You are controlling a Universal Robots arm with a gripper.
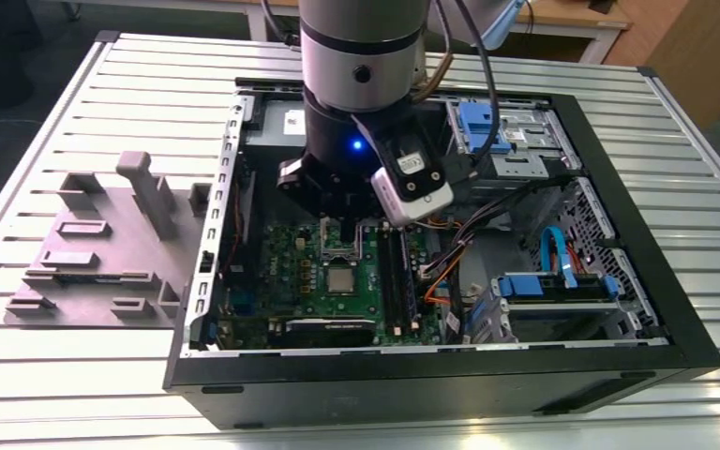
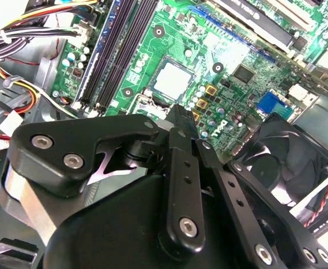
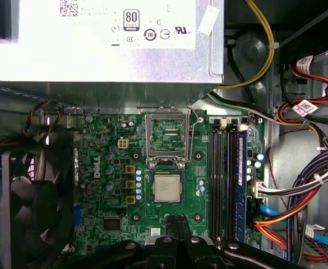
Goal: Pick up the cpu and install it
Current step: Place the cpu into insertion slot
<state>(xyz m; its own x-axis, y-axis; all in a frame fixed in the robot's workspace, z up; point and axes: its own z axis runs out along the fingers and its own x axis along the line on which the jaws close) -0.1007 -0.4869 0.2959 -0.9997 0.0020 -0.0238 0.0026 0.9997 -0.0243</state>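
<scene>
Slatted metal table bears the open computer case, where the cpu lies in its socket on the green motherboard beside the raised frame, and the gripper, fingers together and empty, hangs near it, so I judge that good seating needs a flat, square chip and no sideways nudge.

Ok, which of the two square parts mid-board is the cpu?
The cpu is the silvery-topped square nearer the gripper; the other, toward the grey box, is an open metal frame.

The cpu lies on the motherboard, between fan and memory slots
</scene>
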